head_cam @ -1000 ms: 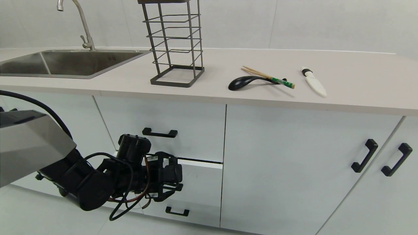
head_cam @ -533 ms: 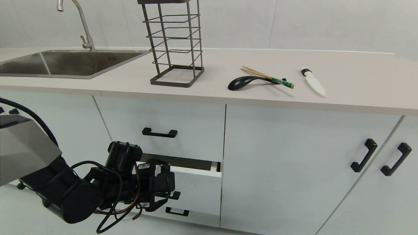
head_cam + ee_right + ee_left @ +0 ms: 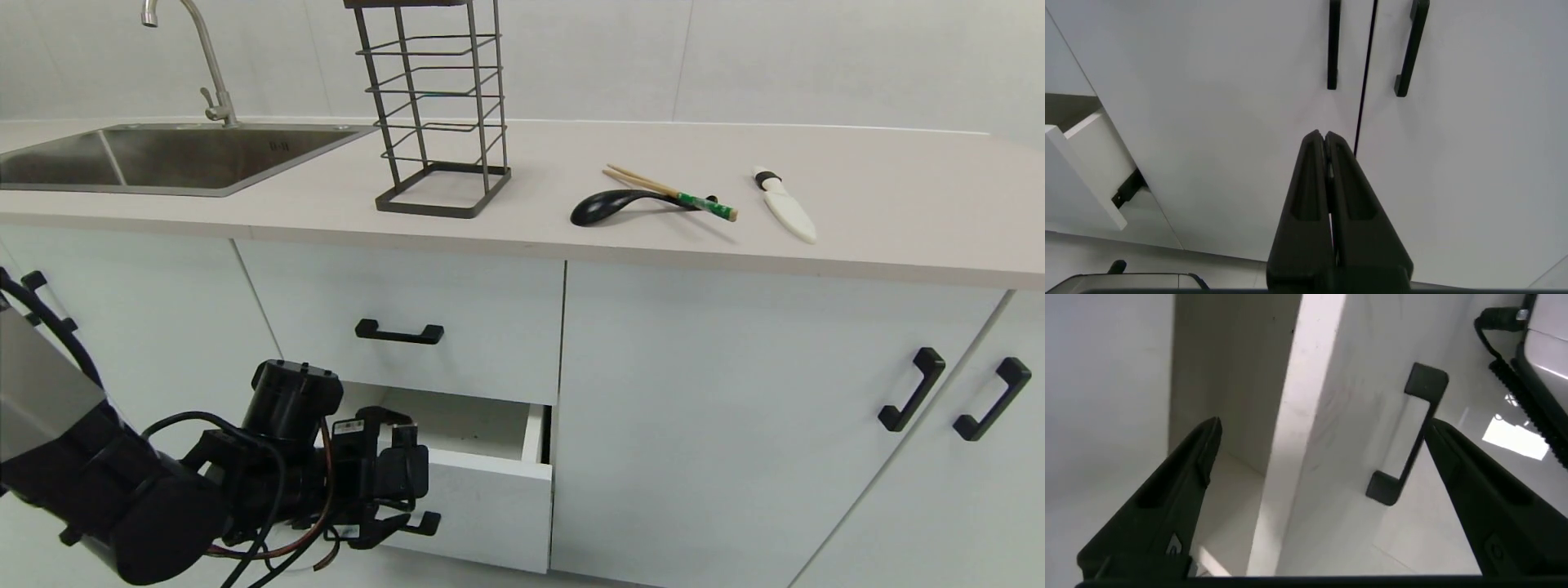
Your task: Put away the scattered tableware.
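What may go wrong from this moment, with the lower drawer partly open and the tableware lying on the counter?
The left gripper has its fingers wide apart on either side of the drawer handle, not clamped, so it may lose the handle. The chopsticks lie across the spoon; lifting either one could knock or roll the other.

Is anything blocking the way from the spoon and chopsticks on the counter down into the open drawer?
Nothing visible does. The drawer is open, and the spoon and chopsticks lie on the counter above it. The left hand is at the drawer's front only.
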Controlling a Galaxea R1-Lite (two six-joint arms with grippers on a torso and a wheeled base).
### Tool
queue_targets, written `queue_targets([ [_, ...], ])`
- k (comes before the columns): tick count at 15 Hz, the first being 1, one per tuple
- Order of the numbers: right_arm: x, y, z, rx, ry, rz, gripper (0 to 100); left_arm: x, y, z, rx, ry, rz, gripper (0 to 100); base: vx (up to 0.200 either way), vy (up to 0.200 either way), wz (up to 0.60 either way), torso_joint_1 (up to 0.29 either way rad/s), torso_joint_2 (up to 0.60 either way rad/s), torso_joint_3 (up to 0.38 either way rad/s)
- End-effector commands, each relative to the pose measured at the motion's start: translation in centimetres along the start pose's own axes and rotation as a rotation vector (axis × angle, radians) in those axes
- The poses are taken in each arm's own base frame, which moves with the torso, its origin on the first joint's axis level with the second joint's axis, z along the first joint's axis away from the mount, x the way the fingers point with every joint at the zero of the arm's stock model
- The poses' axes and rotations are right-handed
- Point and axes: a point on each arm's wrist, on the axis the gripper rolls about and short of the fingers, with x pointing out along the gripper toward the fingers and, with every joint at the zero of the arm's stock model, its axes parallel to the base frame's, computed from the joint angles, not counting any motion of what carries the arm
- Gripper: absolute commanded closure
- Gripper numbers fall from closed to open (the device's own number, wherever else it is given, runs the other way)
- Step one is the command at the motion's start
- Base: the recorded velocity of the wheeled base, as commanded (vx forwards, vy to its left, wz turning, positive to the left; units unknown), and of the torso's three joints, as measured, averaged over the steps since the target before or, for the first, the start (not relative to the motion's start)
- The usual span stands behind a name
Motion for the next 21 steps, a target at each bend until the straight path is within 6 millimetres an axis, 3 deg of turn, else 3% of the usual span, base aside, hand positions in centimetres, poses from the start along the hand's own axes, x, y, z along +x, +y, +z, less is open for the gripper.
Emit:
queue_targets([
  [1, 0.0, 0.0, 0.0, 0.000, 0.002, 0.000, 100, 0.4, -0.7, 0.1, 0.006, 0.000, -0.031, 0, 0.000, 0.000, 0.00, 0.000, 0.00, 0.000],
  [5, 0.0, 0.0, 0.0, 0.000, 0.002, 0.000, 100, -0.5, -2.4, -0.4, -0.003, 0.011, -0.079, 0, 0.000, 0.000, 0.00, 0.000, 0.00, 0.000],
  [11, 0.0, 0.0, 0.0, 0.000, 0.002, 0.000, 100, -4.3, -5.3, 0.0, 0.031, -0.022, -0.090, 0, 0.000, 0.000, 0.00, 0.000, 0.00, 0.000],
  [16, 0.0, 0.0, 0.0, 0.000, 0.002, 0.000, 100, -7.0, -4.9, 2.3, -0.066, -0.135, -0.001, 0, 0.000, 0.000, 0.00, 0.000, 0.00, 0.000],
  [21, 0.0, 0.0, 0.0, 0.000, 0.002, 0.000, 100, -13.1, -3.6, 4.3, -0.355, -0.317, 0.128, 0, 0.000, 0.000, 0.00, 0.000, 0.00, 0.000],
])
